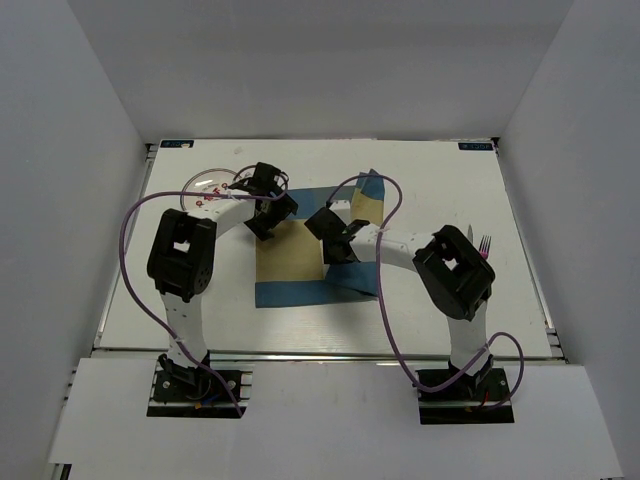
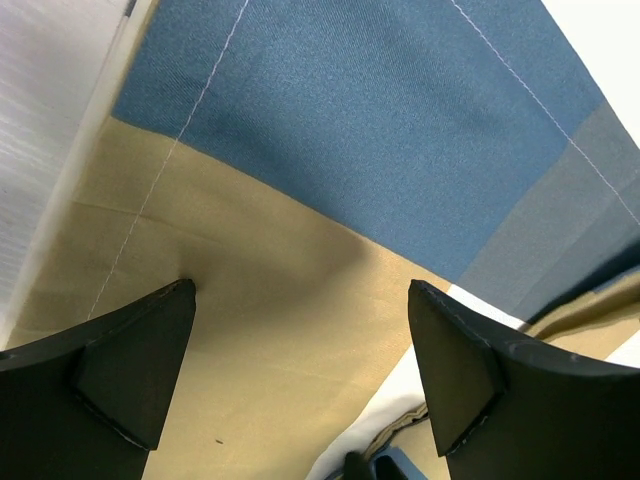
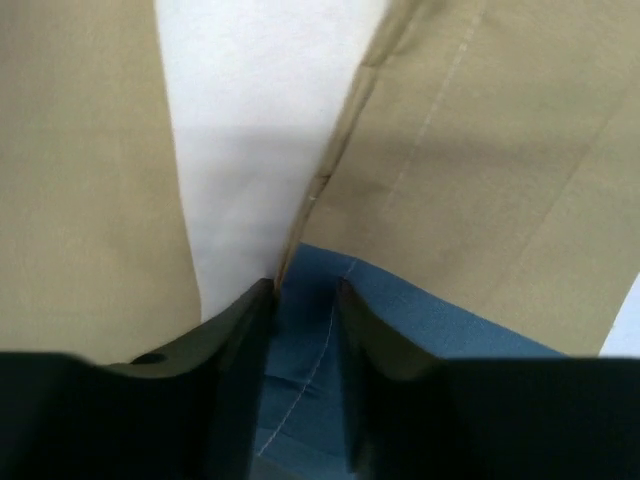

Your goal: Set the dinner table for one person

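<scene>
Underneath both sets of jaws: the dinner table [image 1: 430, 180], broad, white, flat, railed along its near edge. Showing as a white strip just ahead of the right gripper [image 3: 305, 290], between two tan folds of the checked placemat [image 1: 290, 262]. Pinching a blue hem of that cloth between nearly closed right jaws, likely to drag the rumpled, folded-over side flat. Hovering over tan cloth with the left gripper [image 2: 300, 295], jaws spread and holding nothing, probably ready to pin or tug the opposite side. Further out, just beyond the left jaws, a clear plate [image 1: 205, 183]; well off to the right of the right jaws, a fork [image 1: 485, 243], both seemingly meant for the flattened mat
</scene>
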Action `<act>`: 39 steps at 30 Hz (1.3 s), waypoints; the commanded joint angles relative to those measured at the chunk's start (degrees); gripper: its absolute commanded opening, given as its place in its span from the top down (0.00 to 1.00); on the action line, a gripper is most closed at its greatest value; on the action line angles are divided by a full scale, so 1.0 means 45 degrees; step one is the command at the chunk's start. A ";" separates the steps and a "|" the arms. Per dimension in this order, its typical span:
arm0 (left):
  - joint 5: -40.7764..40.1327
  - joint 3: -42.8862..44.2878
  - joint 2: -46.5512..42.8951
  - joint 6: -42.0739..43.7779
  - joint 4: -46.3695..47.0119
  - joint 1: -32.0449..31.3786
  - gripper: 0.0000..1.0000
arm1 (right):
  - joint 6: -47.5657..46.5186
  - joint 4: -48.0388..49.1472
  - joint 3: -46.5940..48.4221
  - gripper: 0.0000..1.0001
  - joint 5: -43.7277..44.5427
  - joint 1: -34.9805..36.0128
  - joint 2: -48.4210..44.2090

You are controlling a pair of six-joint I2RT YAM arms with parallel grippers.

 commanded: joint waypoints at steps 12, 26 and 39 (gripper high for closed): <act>0.0146 -0.0397 0.1192 0.0350 -0.0655 0.0291 0.02 | 0.0722 -0.0834 -0.0825 1.00 0.2154 -0.0004 -0.2070; 0.0380 0.2648 0.1991 0.2654 -0.1944 0.0154 0.02 | 0.2184 -0.1144 -0.5784 1.00 0.2860 -0.4143 -0.7226; 0.1280 0.3881 0.0397 0.3436 -0.2276 -0.0198 0.02 | -0.1106 -0.0208 -0.5440 0.11 0.1616 -0.4672 -0.8853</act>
